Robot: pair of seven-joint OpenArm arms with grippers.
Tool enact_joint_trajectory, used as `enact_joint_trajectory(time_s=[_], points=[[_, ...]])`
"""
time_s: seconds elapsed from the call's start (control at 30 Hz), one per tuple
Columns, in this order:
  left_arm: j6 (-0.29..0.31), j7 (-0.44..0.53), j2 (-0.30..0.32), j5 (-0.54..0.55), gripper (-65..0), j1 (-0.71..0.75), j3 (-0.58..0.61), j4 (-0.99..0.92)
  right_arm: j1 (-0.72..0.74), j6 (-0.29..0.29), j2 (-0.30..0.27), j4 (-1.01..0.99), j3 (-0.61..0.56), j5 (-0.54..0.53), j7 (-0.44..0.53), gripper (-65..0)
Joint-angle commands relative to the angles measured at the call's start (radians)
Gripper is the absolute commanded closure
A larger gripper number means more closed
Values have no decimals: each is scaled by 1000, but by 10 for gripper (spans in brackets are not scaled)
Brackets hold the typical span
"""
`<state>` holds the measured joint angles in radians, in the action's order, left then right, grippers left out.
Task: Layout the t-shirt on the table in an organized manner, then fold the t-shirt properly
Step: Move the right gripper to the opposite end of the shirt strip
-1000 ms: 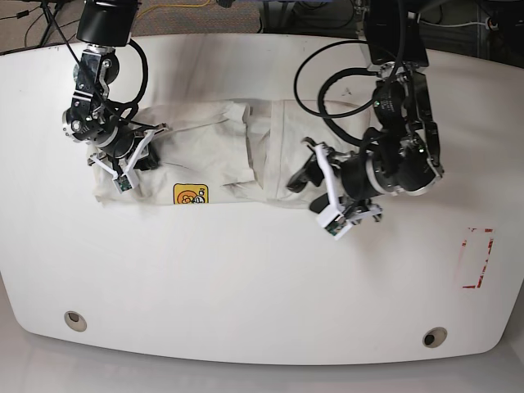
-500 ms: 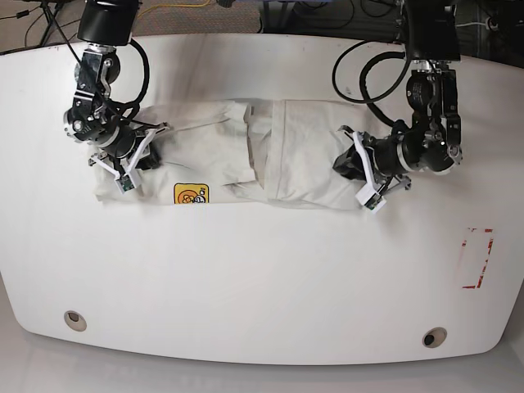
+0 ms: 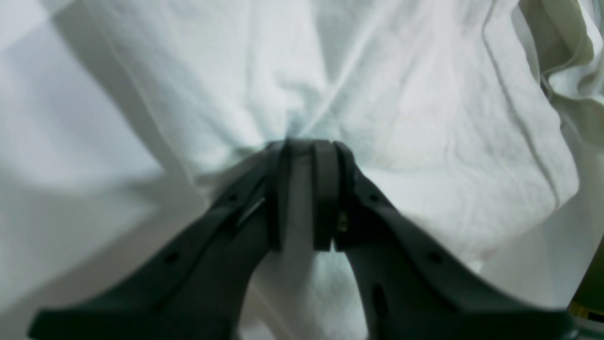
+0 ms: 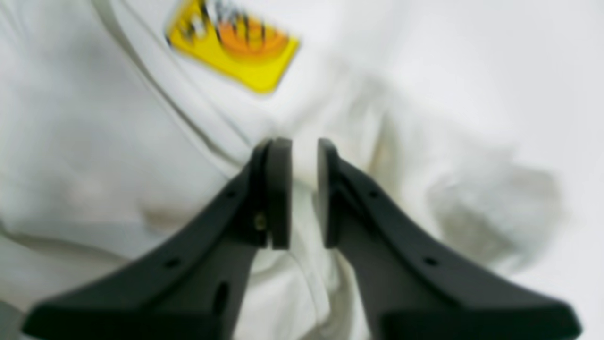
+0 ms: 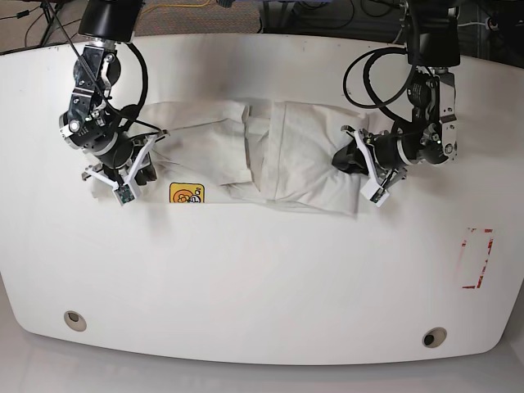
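While the table [image 5: 262, 278] bears the shirt [image 5: 246, 155] stretched crosswise near its far side, my left gripper [image 3: 306, 156] pinches one end's cloth and my right gripper [image 4: 304, 160], jaws slightly apart, straddles a fold beside the logo [image 4: 233, 45].

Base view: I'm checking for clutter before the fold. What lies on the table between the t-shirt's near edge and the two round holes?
Nothing: in the base view that stretch of table between t-shirt and holes is bare.
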<state>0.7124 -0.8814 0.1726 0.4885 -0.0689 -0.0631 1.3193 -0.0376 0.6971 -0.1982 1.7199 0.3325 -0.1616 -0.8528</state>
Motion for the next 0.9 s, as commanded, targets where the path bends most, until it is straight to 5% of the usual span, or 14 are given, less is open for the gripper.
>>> enact_joint_trajectory(time_s=[0.0,0.13,0.3,0.57,0.87], points=[[-14,-48,5,-84,-75,-2,1,-22,17,1,6,96,44,-10,-38,-216],[-14,-46,6,-89,-79,-2,1,-31,54,1,69,210,152,-10,-162,-468],[-14,-45,8,-89,-81,-4,1,-33,127,1,115,225,317,-37,-283,-633],[-14,-31,34,-89,-81,-26,-1,-37,230,1,70,47,560,-212,-460,-602],[-14,-31,49,-89,-81,-26,-1,-37,242,1,-34,-223,646,-295,-417,-555]])
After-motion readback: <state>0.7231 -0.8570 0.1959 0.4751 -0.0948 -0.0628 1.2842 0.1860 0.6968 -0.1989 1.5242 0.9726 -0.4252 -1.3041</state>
